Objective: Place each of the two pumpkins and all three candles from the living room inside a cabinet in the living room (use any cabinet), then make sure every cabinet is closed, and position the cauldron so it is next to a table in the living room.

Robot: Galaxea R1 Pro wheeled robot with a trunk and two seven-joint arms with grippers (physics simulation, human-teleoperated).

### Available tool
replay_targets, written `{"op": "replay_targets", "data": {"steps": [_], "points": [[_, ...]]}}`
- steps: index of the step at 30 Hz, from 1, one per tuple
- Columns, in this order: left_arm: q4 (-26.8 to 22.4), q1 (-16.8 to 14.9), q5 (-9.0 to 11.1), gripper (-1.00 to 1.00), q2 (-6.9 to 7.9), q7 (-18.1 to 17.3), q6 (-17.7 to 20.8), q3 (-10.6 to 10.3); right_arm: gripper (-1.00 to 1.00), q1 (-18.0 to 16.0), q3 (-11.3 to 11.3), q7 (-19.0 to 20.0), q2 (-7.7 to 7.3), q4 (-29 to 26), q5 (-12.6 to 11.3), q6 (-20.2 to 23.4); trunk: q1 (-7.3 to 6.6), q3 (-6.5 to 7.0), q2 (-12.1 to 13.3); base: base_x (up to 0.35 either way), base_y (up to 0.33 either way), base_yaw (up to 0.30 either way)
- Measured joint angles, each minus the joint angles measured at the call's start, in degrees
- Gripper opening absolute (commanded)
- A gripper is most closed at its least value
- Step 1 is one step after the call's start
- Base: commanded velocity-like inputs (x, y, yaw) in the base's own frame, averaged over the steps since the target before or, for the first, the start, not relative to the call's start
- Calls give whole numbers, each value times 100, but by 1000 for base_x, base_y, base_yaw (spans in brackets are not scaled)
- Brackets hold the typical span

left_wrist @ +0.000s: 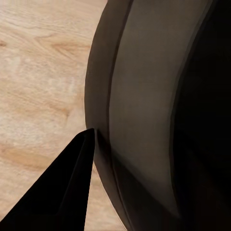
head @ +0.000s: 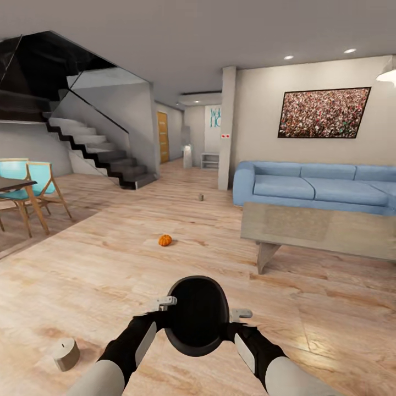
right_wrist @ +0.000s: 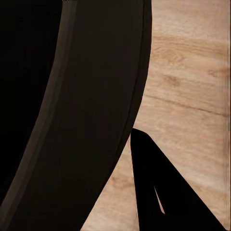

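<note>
Head view, nearest first: both arms carry the black cauldron (head: 198, 314) low over the wooden floor (head: 330, 330), left gripper (head: 166, 301) and right gripper (head: 240, 314) at opposite sides of its rim; how far each claw is closed I cannot tell. It looks rigid, smooth and fairly heavy, so a two-sided rim hold suits it. Farther off, a pumpkin (head: 165, 240) lies on the floor, small, firm, probably light. Lettering on the far wall is unreadable.

Both arms reach forward and inward, the left gripper (head: 165, 308) and right gripper (head: 234, 322) pressed against opposite sides of the black cauldron (head: 198, 314), holding it between them.
</note>
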Motion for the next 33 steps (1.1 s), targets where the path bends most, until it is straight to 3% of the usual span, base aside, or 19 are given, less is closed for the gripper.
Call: {"op": "replay_targets", "data": {"steps": [17, 33], "points": [[1, 0, 2, -100, 0, 2, 0, -2, -100, -1, 0, 1, 0, 3, -2, 0, 0, 68, 0, 10, 0, -257], [-2, 1, 1, -100, 0, 1, 2, 0, -100, -2, -3, 2, 1, 3, 5, 2, -3, 74, 0, 222, 0, -22]]}}
